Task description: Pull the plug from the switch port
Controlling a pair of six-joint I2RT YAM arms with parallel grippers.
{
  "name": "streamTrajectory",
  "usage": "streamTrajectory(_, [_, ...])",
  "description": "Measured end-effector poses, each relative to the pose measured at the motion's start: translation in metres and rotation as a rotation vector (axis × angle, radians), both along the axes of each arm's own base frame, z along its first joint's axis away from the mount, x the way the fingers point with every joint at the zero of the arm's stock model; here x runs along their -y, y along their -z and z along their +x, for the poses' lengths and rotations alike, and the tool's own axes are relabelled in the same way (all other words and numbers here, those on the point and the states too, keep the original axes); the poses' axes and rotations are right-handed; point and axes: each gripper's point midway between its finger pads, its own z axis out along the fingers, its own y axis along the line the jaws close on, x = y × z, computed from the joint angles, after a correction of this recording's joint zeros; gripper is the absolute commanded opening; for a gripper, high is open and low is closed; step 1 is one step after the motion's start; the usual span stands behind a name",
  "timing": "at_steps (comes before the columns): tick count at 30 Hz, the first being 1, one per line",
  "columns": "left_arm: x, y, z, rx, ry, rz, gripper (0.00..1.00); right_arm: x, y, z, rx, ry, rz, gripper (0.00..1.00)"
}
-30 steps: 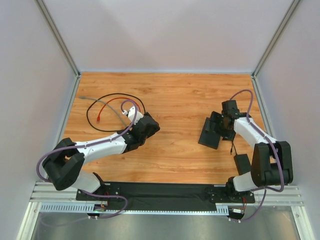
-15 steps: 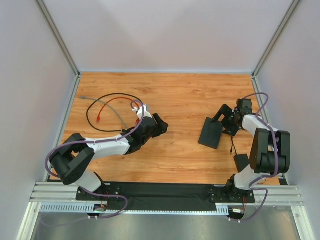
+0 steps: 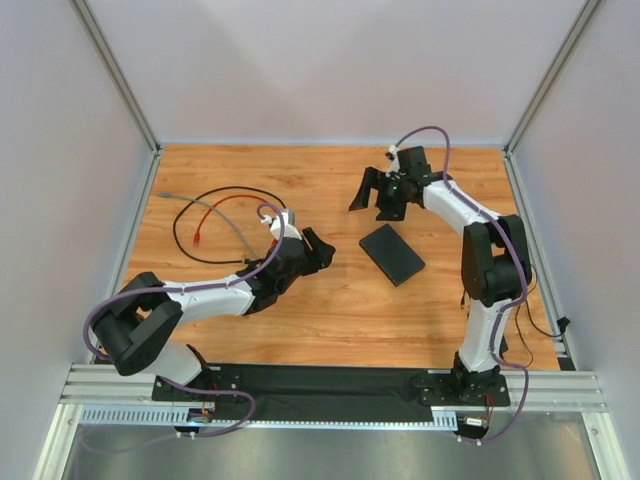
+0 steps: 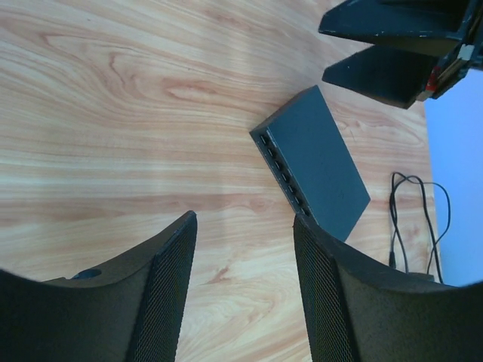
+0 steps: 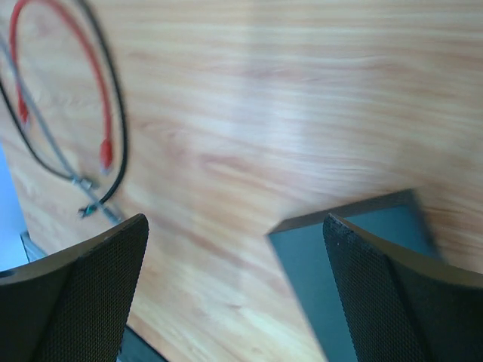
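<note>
- Top external view: the flat matte-black rectangular switch lies on the wooden table.
- Left gripper, fingers apart and empty, sits just left of the switch.
- Right gripper, spread wide and empty, is near the switch's far side.

Wooden table, flat black switch mid-right, black, red, perhaps grey cables left

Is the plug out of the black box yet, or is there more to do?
Looks done: the switch lies flat, and its ports show no plug in the left wrist view. The cables lie apart, far left. In hand: nothing, as the left gripper and right gripper are open. Little seems left.
</note>
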Motion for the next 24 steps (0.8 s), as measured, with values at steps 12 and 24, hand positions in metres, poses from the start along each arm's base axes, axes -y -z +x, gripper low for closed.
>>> streamTrajectory(12, [-0.014,-0.022,0.001,0.062,-0.037,0.005,0.63,0.056,-0.020,-0.048,0.023,0.088,-0.323,1.00])
streamTrajectory(24, [-0.012,-0.009,-0.006,0.032,0.017,0.061,0.67,0.111,0.000,-0.138,-0.007,0.212,-0.479,1.00])
